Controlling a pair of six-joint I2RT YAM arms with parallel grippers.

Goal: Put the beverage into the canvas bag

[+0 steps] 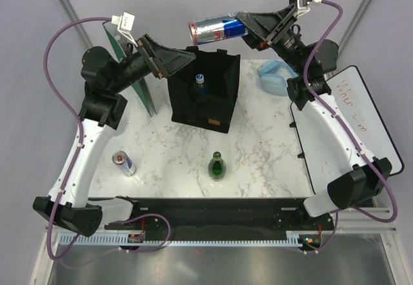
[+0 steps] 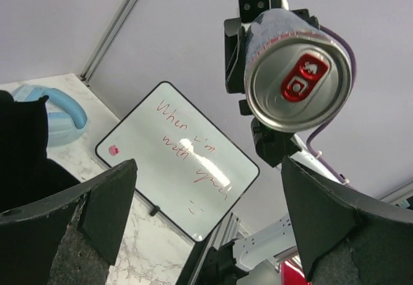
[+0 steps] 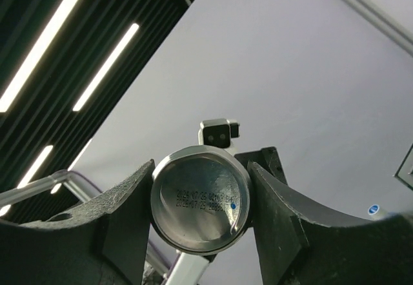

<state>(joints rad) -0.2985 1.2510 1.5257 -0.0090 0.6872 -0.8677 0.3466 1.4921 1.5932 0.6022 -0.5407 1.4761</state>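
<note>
- at the near side of the marble table [image 1: 168, 162], a small can [image 1: 124, 162] stood upright on the left, and a green bottle [image 1: 219, 166] stood upright near the middle, well apart from it.
- behind them sat the canvas bag [image 1: 222, 95], upright and open at the top, with its tan label [image 1: 210, 122] on the near face; a blue-capped bottle [image 1: 200, 78] stood inside it.
- the left gripper [image 1: 184, 59] hung at the bag's far left corner with its jaws spread wide and nothing between them; whether it touched the fabric could not be told.
- the beverage can [image 1: 213, 31] was off the table, seen by the bag's far edge and not touching the bag.
- its long axis lay roughly level, running left to right: the red-tabbed top pointed toward the left arm and the base faced back toward the right wrist.
- the right gripper [image 1: 240, 28] was clamped on the can's sides, one finger on each side near the base end.
- farther right lay a pale blue object [image 1: 274, 78] and a whiteboard [image 1: 342, 117] with red writing.
</note>
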